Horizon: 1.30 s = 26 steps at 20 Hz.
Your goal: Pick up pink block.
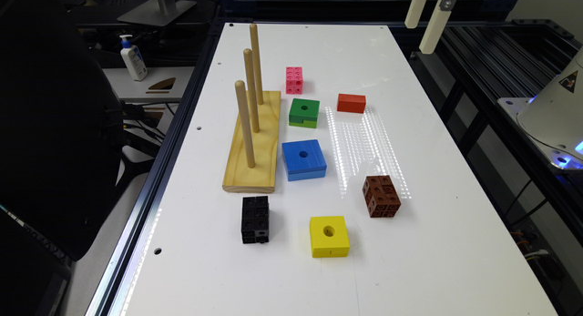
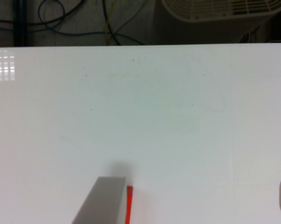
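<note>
One pink block point(image 1: 294, 80) — bright, round-holed cubes — stands just beyond the green block point(image 1: 304, 112). Claw point(image 2: 191, 200) spread wide above the tabletop point(image 2: 140, 116).

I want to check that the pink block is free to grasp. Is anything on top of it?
No. The pink block stands alone on the white table with a bare top; the green block sits near it, apart. Its underside and far face are hidden.

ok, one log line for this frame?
phase: pre-approach | target: pink block untouched on table, beside green block | gripper: open, holding nothing, over bare table | red brick edge in wrist view
</note>
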{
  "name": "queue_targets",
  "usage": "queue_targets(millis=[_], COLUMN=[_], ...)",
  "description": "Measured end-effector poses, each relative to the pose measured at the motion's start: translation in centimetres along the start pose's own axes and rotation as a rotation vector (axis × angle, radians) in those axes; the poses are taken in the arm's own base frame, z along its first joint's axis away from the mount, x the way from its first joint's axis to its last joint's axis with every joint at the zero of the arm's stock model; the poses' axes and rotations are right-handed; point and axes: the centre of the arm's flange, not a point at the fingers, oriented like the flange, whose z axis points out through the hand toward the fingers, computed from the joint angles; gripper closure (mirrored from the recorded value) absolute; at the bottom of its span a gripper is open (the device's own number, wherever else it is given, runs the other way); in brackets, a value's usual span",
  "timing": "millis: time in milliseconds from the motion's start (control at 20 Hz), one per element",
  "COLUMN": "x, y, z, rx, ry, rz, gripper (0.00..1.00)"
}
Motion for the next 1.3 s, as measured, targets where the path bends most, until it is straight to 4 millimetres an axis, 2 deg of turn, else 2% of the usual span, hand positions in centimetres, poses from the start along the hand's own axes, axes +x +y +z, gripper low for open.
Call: queue_targets(millis=[350, 600, 850, 1300], x=[2.0, 5.0, 7.1, 8.1], y=[-0.8, -1.5, -2.3, -2.9], z=[-0.1, 0.0, 0.5, 0.7], rx=[0.002, -0.002, -0.011, -0.014], ry=[0.005, 0.002, -0.008, -0.013], rz=[0.002, 0.002, 0.003, 0.002], gripper=[0.0, 0.0, 0.0, 0.0])
